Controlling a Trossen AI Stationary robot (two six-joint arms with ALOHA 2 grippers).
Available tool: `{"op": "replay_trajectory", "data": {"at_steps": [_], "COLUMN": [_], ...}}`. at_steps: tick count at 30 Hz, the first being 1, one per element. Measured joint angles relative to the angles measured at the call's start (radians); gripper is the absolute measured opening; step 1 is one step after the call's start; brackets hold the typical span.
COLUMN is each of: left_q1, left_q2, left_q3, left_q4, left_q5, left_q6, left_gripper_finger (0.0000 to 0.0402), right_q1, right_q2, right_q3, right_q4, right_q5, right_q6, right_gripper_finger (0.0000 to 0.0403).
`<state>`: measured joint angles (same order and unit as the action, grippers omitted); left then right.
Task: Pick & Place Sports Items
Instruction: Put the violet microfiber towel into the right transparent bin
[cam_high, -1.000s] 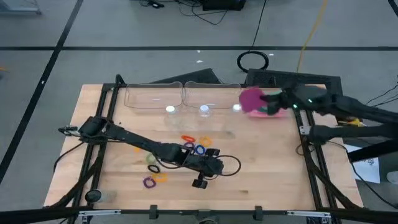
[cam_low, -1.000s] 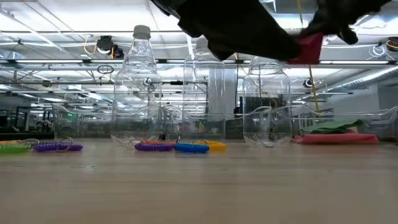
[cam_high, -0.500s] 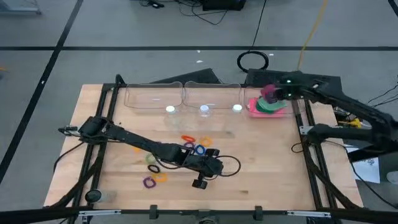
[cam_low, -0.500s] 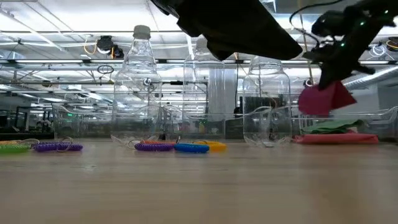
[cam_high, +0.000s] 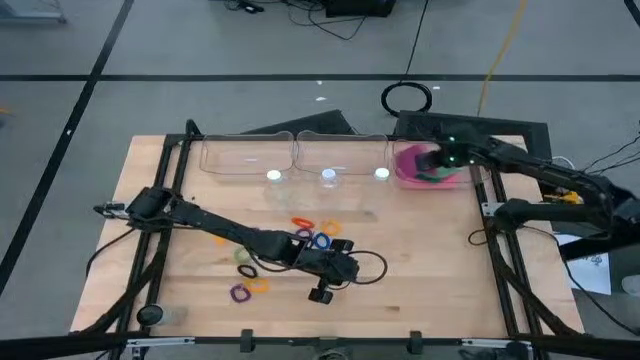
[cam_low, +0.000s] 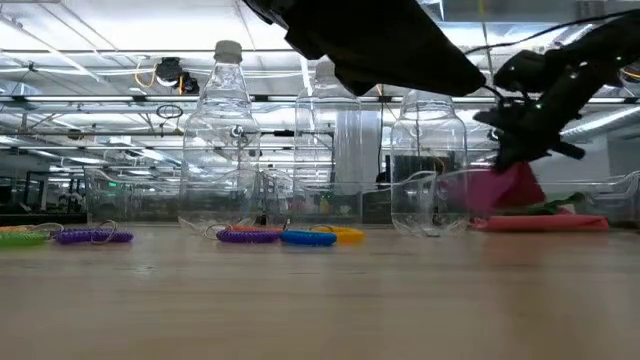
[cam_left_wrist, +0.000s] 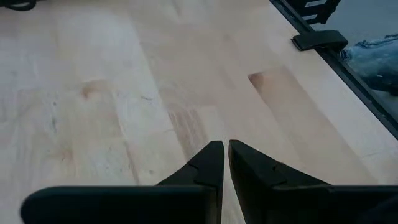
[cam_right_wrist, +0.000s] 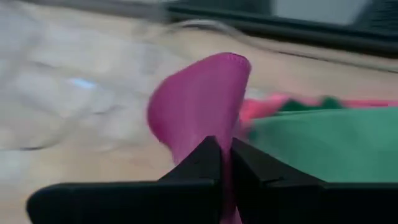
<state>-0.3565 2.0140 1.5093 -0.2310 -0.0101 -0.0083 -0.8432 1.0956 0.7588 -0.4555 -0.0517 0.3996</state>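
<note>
Holding green piece (cam_high: 437, 175): clear tray (cam_high: 462, 181)

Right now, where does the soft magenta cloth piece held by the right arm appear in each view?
High view: soft magenta cloth piece, far right corner.
Low view: right side, under the right gripper.
Left wrist view: not in it.
Right wrist view: centre.
Shared landmark: green flat piece beside it.

- Setting: robotics lab or industrial test hall
- Wooden table (cam_high: 400, 250) in a black metal frame (cam_high: 505, 270), on a grey concrete floor (cam_high: 200, 60) with loose cables (cam_high: 405, 97), upper frame
- Low view: strip lights (cam_low: 90, 70) on an open ceiling
</note>
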Motion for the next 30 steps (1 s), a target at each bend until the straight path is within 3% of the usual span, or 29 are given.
{"op": "replay_trajectory", "data": {"at_steps": [10, 18, 23, 30], "left_q1": [0.002, 0.005, 0.004, 0.004], "left_q2": [0.0, 0.0, 0.0, 0.0], "left_q3": [0.0, 0.0, 0.0, 0.0], "left_q4": [0.0, 0.0, 0.0, 0.0], "left_q5": [0.0, 0.0, 0.0, 0.0], "left_q6": [0.004, 0.004, 0.004, 0.004], "left_gripper_finger": [0.0026, 0.0026, 0.0026, 0.0026], "right_q1": [-0.041, -0.041, -0.041, -0.041], "right_q2": [-0.002, -0.002, -0.002, -0.002], "right_q3": [-0.029, -0.049, -0.073, -0.11], "right_q4": [-0.133, -0.133, -0.133, -0.132], "right_q5": [0.313, 0.342, 0.339, 0.365], "right_q6": [-0.124, -0.143, -0.158, -0.209], "right_gripper_finger": [0.0, 0.0008, 0.0059, 0.0179]}}
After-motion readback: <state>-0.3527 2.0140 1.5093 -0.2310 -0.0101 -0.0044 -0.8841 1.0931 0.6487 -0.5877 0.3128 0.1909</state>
